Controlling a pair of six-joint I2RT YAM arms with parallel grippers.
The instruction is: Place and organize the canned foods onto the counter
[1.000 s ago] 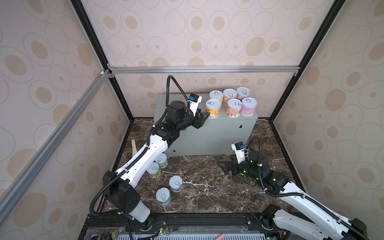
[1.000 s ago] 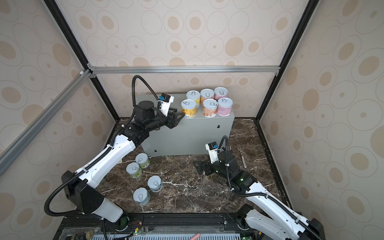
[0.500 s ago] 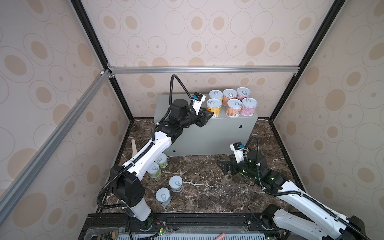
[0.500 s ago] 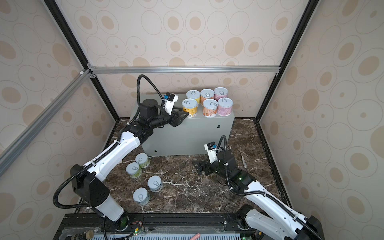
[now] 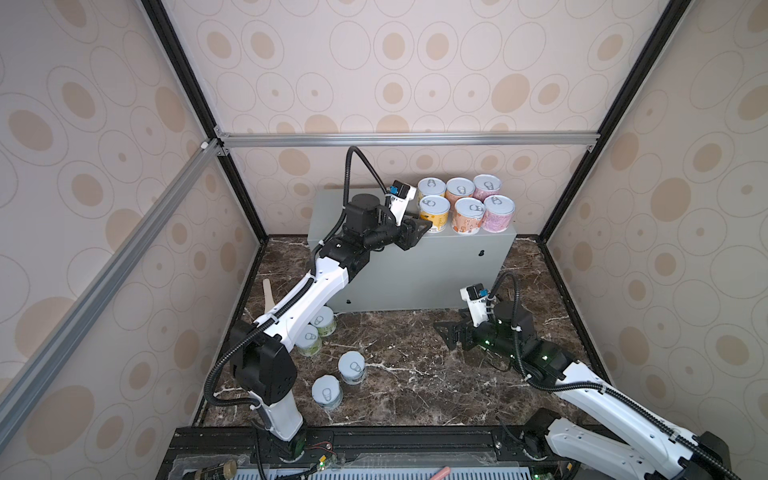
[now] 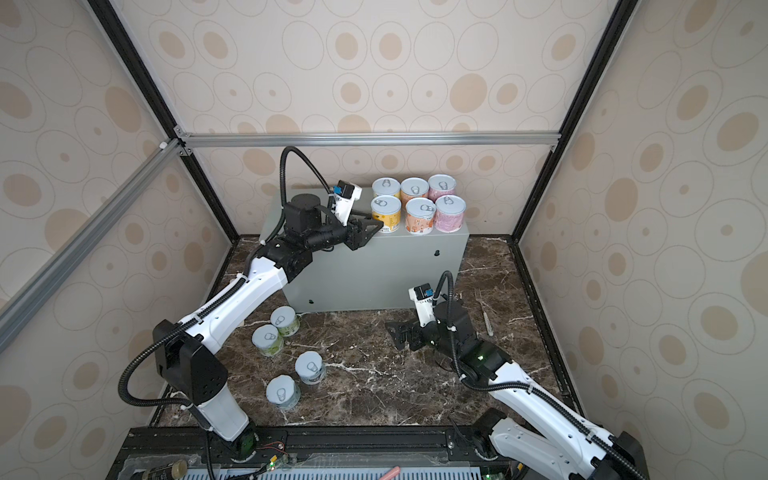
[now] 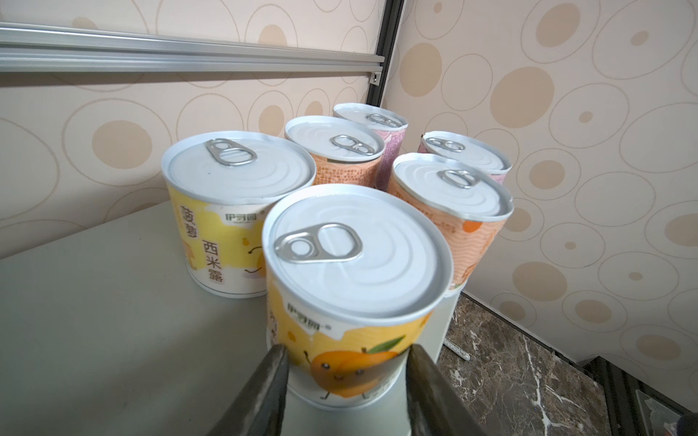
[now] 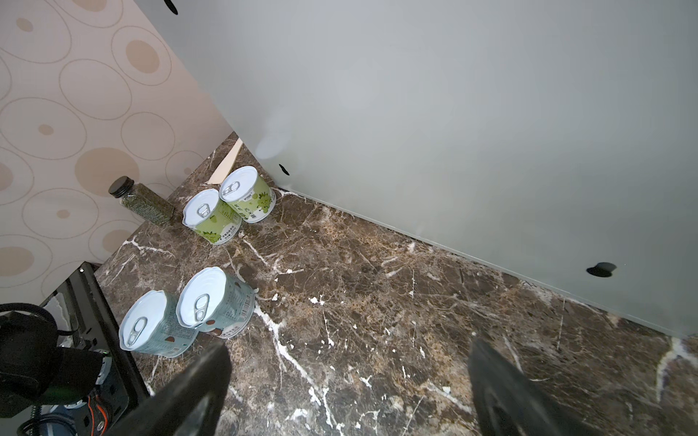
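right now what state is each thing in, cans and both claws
left claw, tips flank front yellow can, grip unclear
right claw, open, empty
front yellow can, upright on counter
back yellow can, upright on counter
orange cans, upright on counter
pink cans, upright on counter
green cans, upright on marble
blue cans, upright on marble

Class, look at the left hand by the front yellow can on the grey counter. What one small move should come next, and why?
Probably slide the front yellow can slightly back from the front edge of the counter. The left hand has a finger against each side of its base, and it stands close to that edge.
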